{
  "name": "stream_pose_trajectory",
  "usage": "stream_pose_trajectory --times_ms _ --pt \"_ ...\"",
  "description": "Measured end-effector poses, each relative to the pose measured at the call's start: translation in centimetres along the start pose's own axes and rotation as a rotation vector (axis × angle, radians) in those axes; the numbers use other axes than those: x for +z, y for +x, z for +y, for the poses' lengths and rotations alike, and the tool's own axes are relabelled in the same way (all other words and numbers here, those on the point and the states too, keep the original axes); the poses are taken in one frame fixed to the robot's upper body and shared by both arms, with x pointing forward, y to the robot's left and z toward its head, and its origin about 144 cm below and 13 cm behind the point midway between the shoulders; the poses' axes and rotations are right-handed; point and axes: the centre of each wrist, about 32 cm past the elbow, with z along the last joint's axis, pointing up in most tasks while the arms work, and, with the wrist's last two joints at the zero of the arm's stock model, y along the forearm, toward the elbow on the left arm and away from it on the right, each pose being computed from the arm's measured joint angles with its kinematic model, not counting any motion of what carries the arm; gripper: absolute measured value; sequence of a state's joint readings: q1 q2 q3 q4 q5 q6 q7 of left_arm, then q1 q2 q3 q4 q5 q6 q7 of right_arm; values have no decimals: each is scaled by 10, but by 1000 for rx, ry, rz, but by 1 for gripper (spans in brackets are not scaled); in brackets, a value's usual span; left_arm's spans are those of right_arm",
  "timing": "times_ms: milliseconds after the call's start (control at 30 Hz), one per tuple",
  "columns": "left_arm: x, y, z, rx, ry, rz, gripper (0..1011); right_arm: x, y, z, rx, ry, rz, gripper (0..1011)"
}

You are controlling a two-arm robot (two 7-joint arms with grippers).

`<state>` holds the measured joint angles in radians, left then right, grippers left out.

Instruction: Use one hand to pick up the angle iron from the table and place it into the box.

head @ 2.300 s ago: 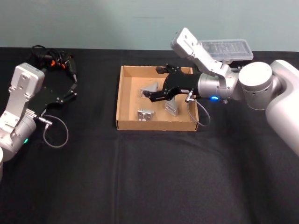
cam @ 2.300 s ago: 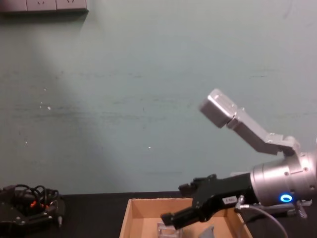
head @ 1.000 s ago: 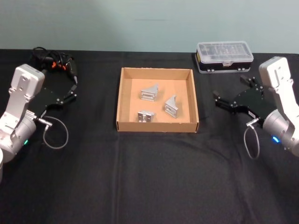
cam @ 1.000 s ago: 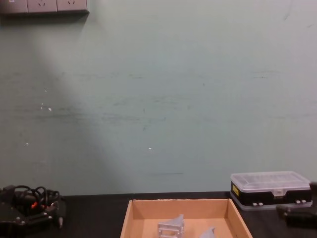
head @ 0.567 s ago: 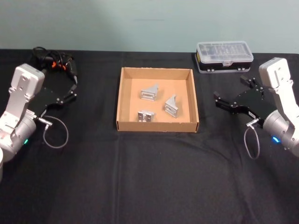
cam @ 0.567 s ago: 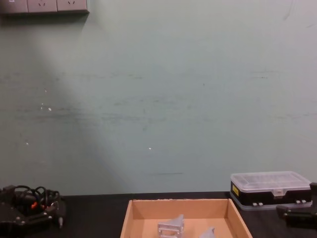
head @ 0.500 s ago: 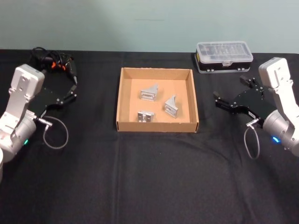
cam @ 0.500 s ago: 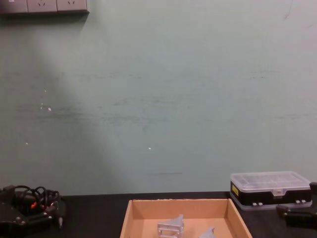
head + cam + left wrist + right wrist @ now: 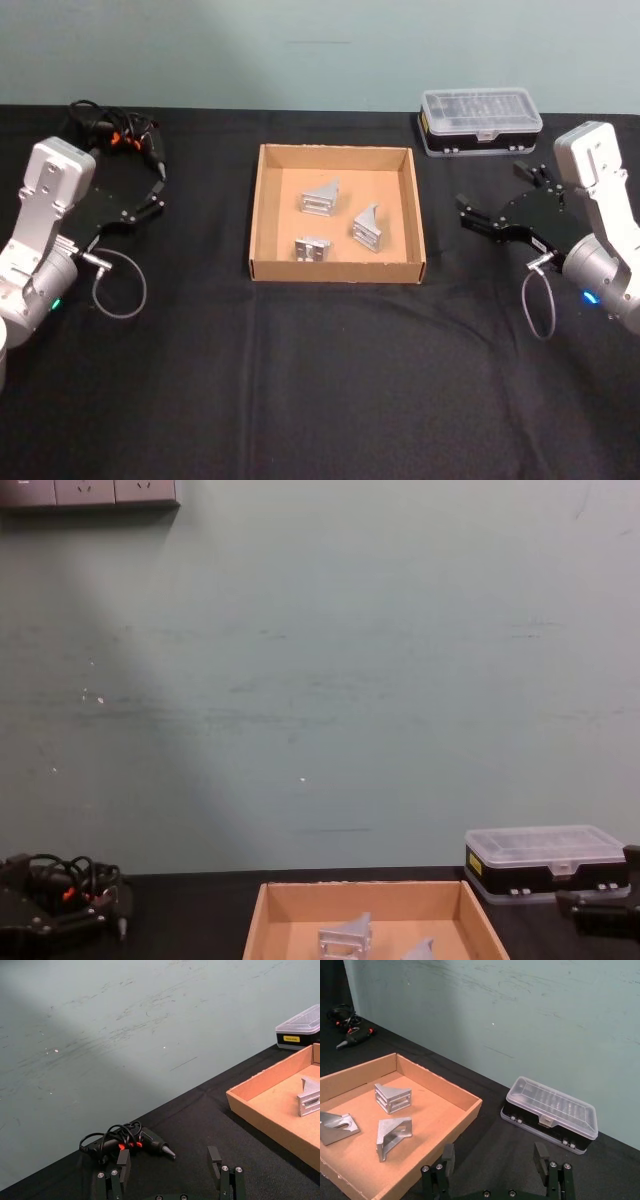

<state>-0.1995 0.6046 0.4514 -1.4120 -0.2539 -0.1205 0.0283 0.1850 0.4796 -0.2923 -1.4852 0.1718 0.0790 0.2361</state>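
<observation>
Three silver angle irons lie inside the tan cardboard box (image 9: 335,268) at the middle of the black table (image 9: 320,380): one at the back (image 9: 319,198), one to the right (image 9: 367,227), one at the front (image 9: 311,247). My right gripper (image 9: 490,192) hovers open and empty to the right of the box, over the table. The right wrist view shows its fingers (image 9: 448,1157) spread apart, with the box (image 9: 445,1092) and the angle irons (image 9: 392,1097) ahead. My left gripper (image 9: 155,188) is parked open at the far left, well away from the box.
A black plastic case with a clear lid (image 9: 480,120) stands at the back right, just behind my right gripper. A black hand tool with coiled cable (image 9: 110,130) lies at the back left. The front half of the table is bare black surface.
My right gripper has pulled out of the box and swung back to the right side, empty. Over the last second it has held still. The left arm has not moved.
</observation>
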Motion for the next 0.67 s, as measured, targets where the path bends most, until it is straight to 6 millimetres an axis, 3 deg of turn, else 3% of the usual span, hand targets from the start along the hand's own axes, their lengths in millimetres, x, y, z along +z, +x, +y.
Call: stream_pose_trajectory --times_ms 667 --pt "0 0 0 0 0 0 1000 0 0 0 1 1 -1 1004"
